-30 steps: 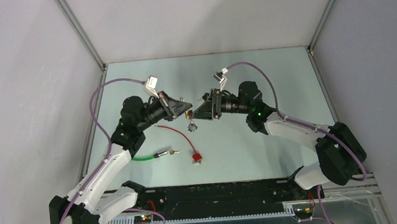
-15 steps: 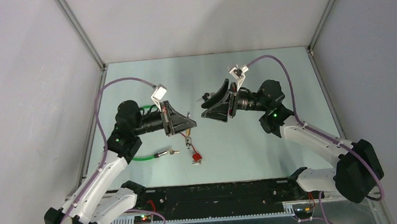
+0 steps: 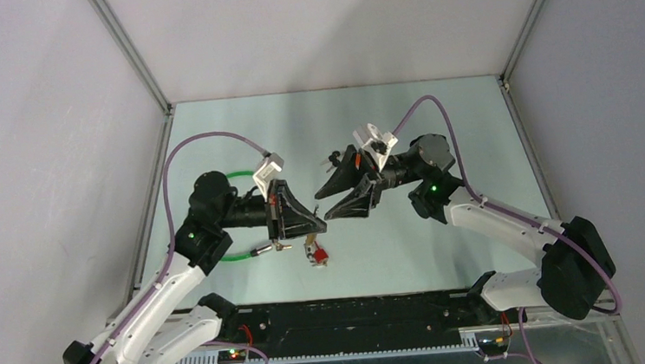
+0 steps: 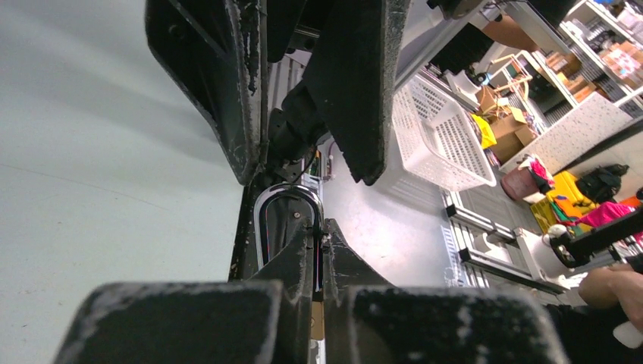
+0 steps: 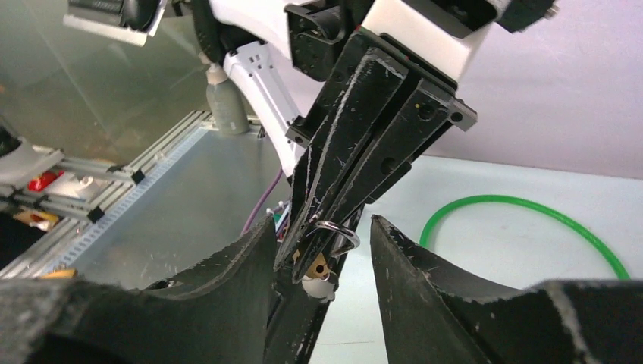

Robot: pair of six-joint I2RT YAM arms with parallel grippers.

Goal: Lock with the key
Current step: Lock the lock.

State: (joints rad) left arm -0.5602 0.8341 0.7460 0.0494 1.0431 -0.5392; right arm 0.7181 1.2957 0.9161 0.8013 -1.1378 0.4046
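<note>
My left gripper (image 3: 316,229) is shut on a small brass padlock with a silver shackle. In the left wrist view the shackle (image 4: 286,199) sticks out past my closed fingertips (image 4: 309,246). In the right wrist view the padlock (image 5: 316,265) sits pinched in the left fingers, its shackle (image 5: 337,230) toward my right gripper (image 5: 322,221), and a small white piece (image 5: 318,287) hangs under it. My right gripper (image 3: 324,206) is open and empty, facing the padlock a short way off. A small red block with a red cable lies on the table just below the left gripper.
A green cable loop (image 3: 240,255) with a metal end (image 3: 277,247) lies beside the left arm and shows in the right wrist view (image 5: 523,203). Grey enclosure walls stand left, right and behind. A black rail (image 3: 355,314) runs along the near edge.
</note>
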